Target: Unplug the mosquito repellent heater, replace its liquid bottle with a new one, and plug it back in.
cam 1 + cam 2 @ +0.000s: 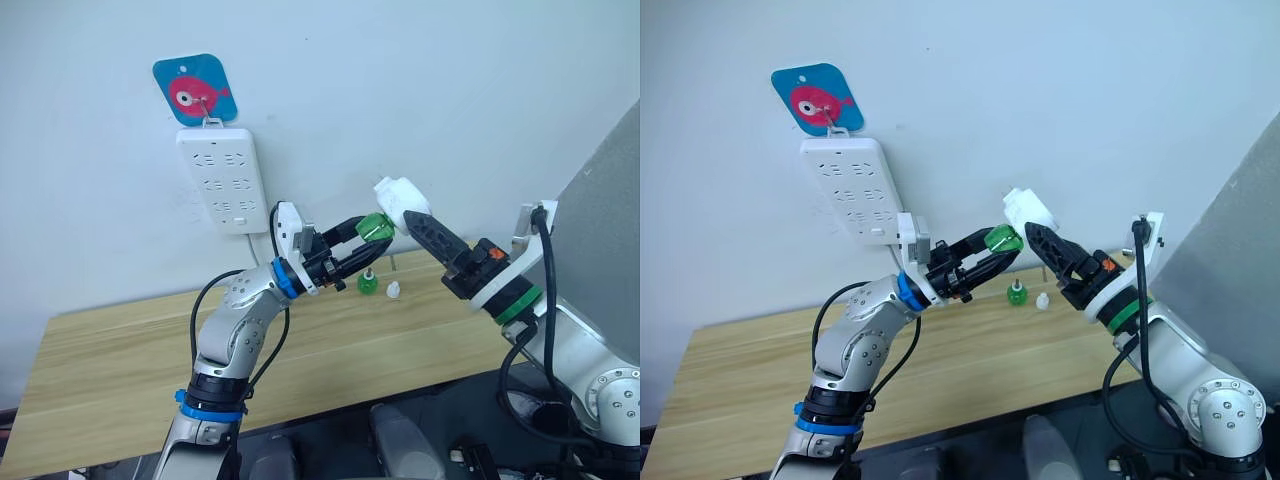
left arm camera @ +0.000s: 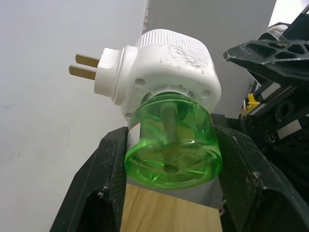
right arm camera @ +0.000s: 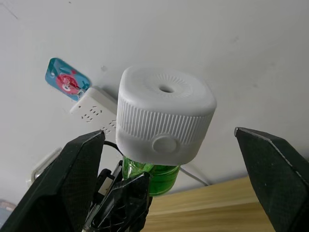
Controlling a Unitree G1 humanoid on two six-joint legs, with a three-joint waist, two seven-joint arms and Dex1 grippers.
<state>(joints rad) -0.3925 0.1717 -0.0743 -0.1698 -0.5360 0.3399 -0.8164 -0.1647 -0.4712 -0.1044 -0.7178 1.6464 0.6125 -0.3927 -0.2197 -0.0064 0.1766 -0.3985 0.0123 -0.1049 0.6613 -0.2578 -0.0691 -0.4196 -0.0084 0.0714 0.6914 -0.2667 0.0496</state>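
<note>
Green bottle sits closest to your left wrist camera, pinched between the left gripper's two black fingers, so that claw is closed on it. Bottle is seated in the underside of the mosquito repellent heater, which is up in the air above the wooden table, unplugged, its two brass prongs bare. Your right gripper is at the heater from the other side; its fingers stand wide apart on either flank of the white body, not touching it in the right wrist view. White power strip hangs on the wall under a blue fish hook, well apart from the heater. Second small green bottle and a white cap stand just beside each other on the table's far edge.
</note>
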